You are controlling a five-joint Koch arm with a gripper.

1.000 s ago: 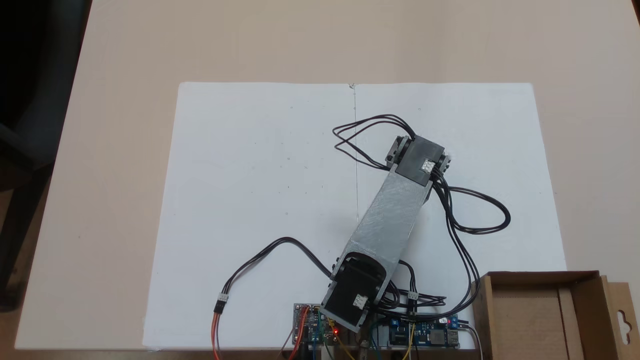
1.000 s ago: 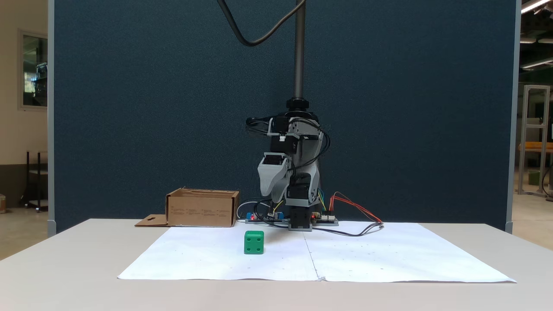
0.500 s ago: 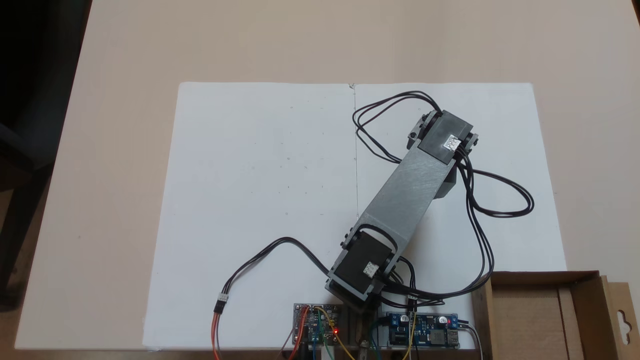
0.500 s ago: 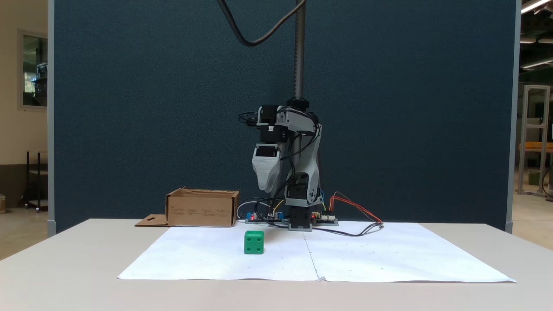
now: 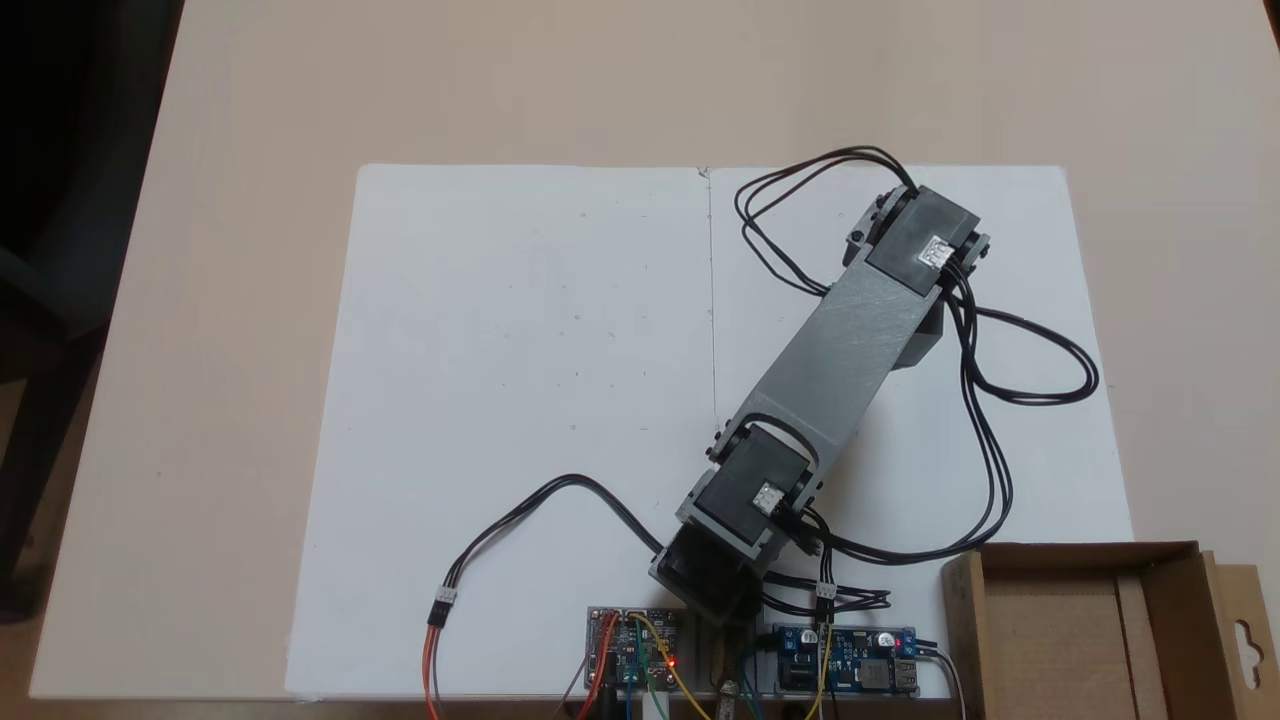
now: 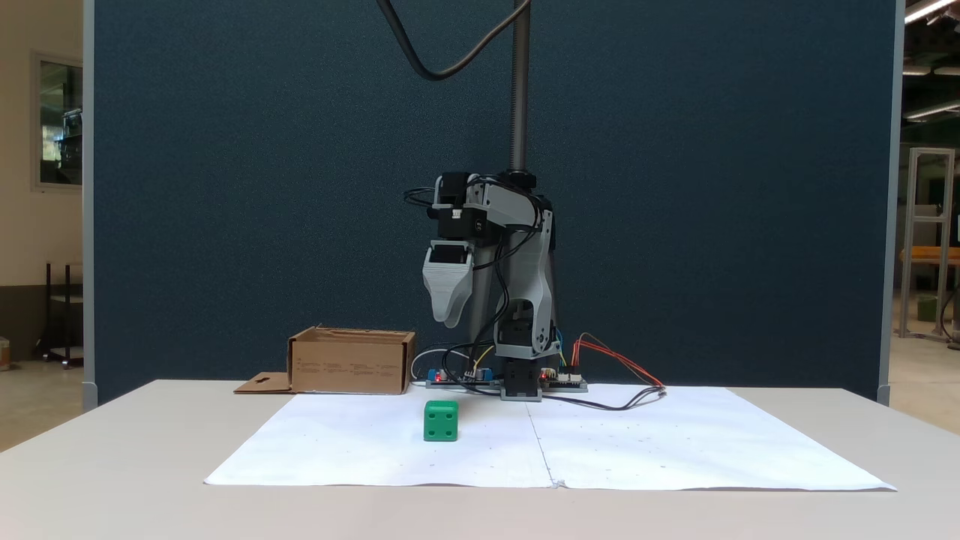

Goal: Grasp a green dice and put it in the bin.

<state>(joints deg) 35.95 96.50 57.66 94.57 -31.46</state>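
the green dice (image 6: 441,420) sits flat on white paper, well apart from the open cardboard bin (image 6: 351,361).

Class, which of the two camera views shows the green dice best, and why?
The fixed view from the front: the green dice sits unobstructed on the white paper. In the fixed view from above, the arm spans that area.

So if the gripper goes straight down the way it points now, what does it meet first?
Probably the green dice or the white paper beside it; the gripper hangs above them, but depth is unclear.
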